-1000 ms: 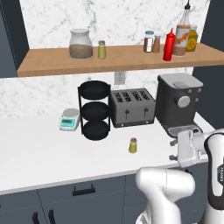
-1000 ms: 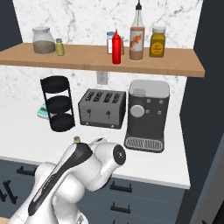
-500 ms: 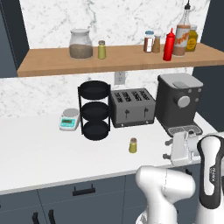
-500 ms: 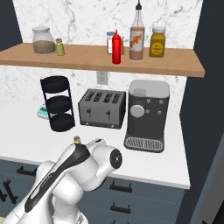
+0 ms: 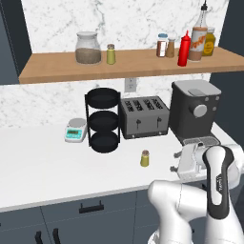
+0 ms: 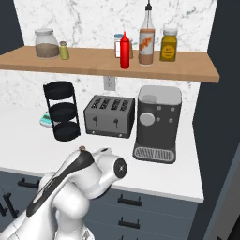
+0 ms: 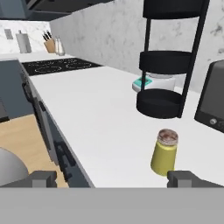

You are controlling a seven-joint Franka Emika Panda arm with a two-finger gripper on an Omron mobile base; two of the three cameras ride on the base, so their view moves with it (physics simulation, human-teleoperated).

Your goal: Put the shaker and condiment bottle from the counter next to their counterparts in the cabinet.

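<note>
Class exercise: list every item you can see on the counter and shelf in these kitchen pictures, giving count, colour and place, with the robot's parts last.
shaker: one, yellow-green, on the counter before the toaster
matching shaker: one, yellow-green, on the shelf
condiment bottle: one, brown-orange, on the shelf, right
red squeeze bottle: one, beside it
mustard-yellow jar: one, shelf, far right
glass jar: one, brown fill, shelf, left
spice jars: two, brown, behind the red bottle
tiered rack: one, black, counter
toaster: one, grey
coffee machine: one, dark grey
kitchen scale: one, white and teal
gripper: open, near the counter shaker
</note>
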